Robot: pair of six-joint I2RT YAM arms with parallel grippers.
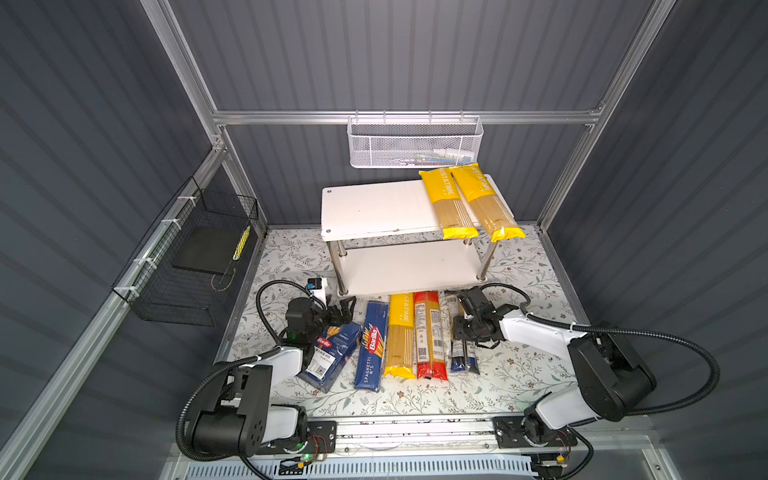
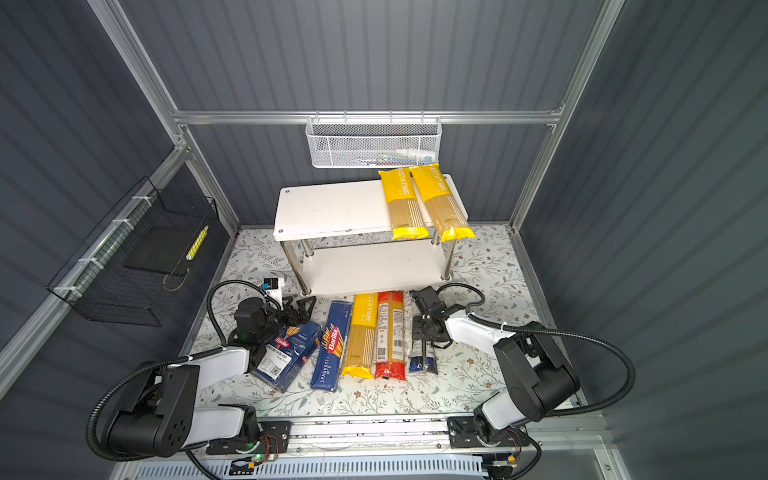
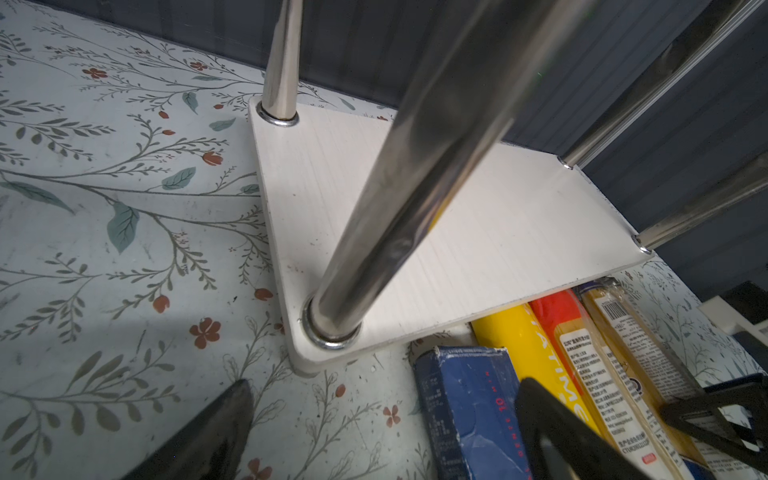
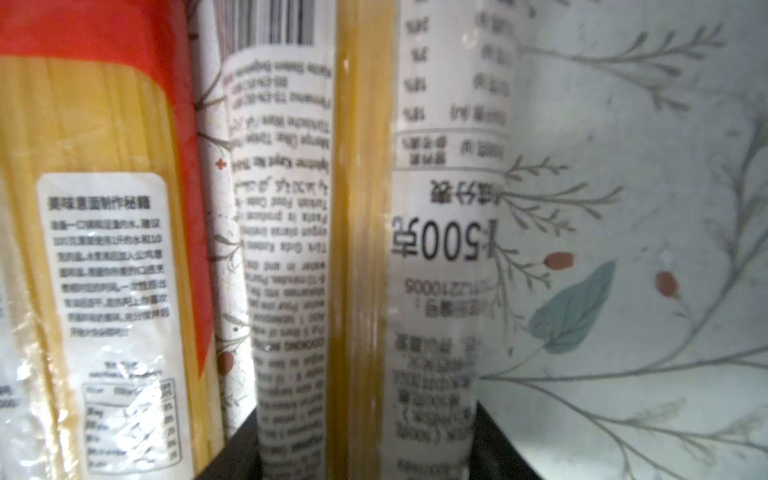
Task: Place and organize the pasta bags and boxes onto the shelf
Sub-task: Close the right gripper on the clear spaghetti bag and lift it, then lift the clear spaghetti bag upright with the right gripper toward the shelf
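In both top views, two PASTATIME bags (image 1: pixel 451 203) are seen on the shelf (image 1: pixel 374 208), right of centre. Left wrist: the left gripper (image 3: pixel 386 382) is spread, empty. Right wrist, centre: the white-labelled spaghetti bag (image 4: pixel 365 208) is straddled by the right gripper (image 4: pixel 365 444); grip cannot be told.

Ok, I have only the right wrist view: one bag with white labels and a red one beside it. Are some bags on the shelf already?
Observer: Yes, two yellow bags lie on the shelf's top board, at its right end.
Operator: And the lower board?
Observer: Nothing lies on the lower board.
Operator: Where is the left gripper?
Observer: The left gripper is near the shelf's front left post, fingers open, holding nothing.
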